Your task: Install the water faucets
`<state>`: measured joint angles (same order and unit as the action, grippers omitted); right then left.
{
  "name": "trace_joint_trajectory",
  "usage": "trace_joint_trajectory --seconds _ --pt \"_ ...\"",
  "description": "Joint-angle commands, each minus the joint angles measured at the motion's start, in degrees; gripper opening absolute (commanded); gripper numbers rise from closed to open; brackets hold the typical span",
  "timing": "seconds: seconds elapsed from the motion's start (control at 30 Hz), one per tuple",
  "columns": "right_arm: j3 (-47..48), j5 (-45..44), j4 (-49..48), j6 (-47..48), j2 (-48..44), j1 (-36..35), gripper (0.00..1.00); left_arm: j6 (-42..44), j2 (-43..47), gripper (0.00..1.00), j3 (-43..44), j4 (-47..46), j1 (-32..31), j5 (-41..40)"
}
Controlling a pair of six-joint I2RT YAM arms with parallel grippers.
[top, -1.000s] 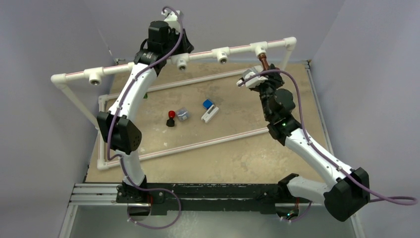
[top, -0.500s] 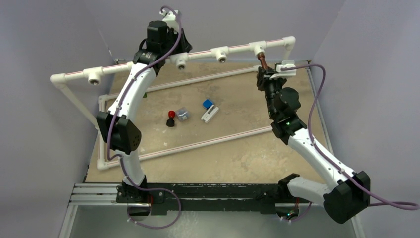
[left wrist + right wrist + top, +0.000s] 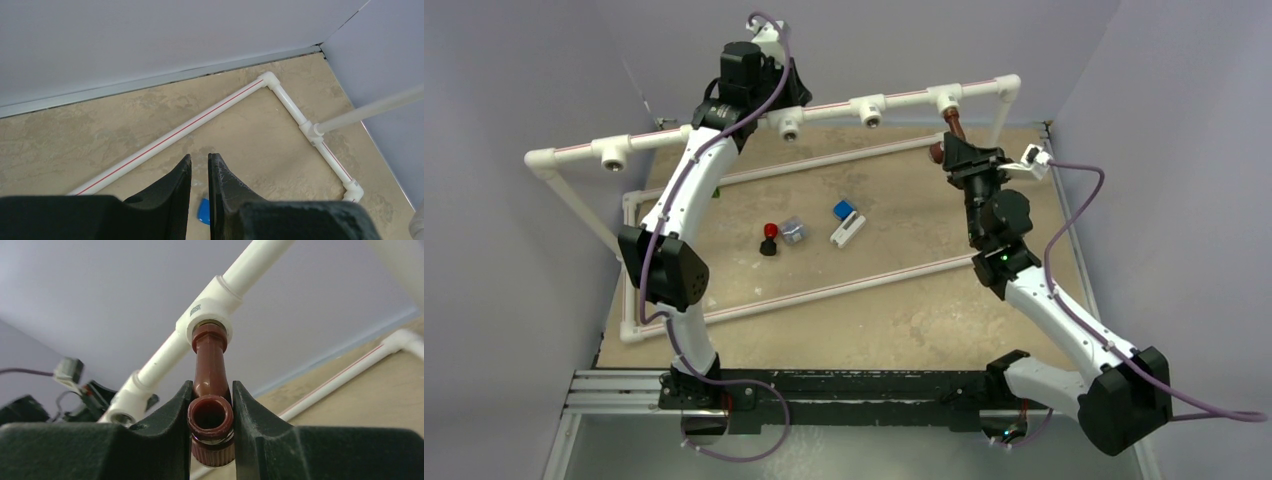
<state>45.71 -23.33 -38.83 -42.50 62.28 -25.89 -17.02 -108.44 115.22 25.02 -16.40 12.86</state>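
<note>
Beige mottled tabletop [image 3: 904, 320] sits enclosed by pale lavender walls [image 3: 1184, 100].

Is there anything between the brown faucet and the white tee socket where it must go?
Nothing visible does. The reddish-brown faucet, clamped in the right gripper, already meets the socket of the white tee, with no gap between.

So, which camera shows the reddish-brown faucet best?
The right wrist view: the reddish-brown faucet fills the centre, held by the right gripper. Top external shows only a small part; left wrist shows none.
</note>
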Motion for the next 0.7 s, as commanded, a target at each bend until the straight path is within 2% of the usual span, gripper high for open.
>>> trace_joint_trajectory --seconds 0.0,0.2,0.3,0.37,0.57,0.67 --pt "-1.4 12.3 -11.5 -23.9 -1.3 -3.1 0.09 -0.6 -2.6 0.17 -3.1 5.3 -0.3 3.5" --pt "-2.8 14.6 -15.7 -37.3 -1.6 -3.1 0.1 -0.6 -2.8 0.17 -3.0 5.6 -0.3 3.9" --pt "-2.6 16.8 -16.4 -42.1 -1.2 -3.1 0.13 -0.7 -2.8 0.17 -2.8 5.8 -0.3 4.1" --pt "-1.7 18.1 -15.6 -42.7 -1.1 -3.1 0.19 -0.7 -2.8 0.17 -2.7 5.7 -0.3 3.8" --pt "0.0 16.7 -7.9 -41.1 -3.2 -3.1 0.46 -0.6 -3.2 0.17 -1.5 6.3 -0.3 3.6" --pt "-0.3 16.5 -4.2 -39.6 -4.4 -3.0 0.57 -0.7 -3.4 0.17 -1.1 6.5 -0.3 3.6"
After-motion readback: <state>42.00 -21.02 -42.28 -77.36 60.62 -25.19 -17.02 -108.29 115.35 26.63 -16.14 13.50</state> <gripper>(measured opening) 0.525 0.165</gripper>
